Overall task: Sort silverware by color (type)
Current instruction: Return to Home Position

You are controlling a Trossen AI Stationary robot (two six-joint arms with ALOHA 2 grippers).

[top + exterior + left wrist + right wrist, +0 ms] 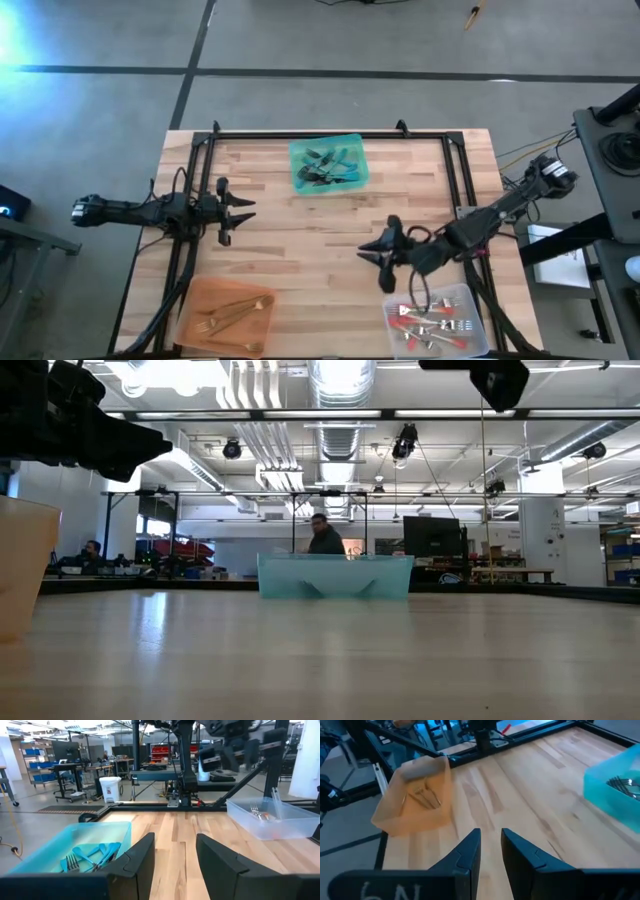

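Note:
The silverware lies sorted in three trays. Teal-handled pieces [328,168] are in the teal tray [296,160] at the far middle. Gold forks [232,315] are in the orange tray [195,300] at the near left. Red-handled forks [430,325] are in the clear tray [472,300] at the near right. My left gripper [240,212] stands open over the table's left part, pointing level toward the right. My right gripper [372,258] hangs above the table, left of the clear tray. Its fingers [470,850] are a little apart with nothing between them.
Bare wooden tabletop [320,240] lies between the two grippers and the three trays. A black frame [330,135] runs along the table's far and side edges. Beyond the far edge a person [325,538] shows in the room.

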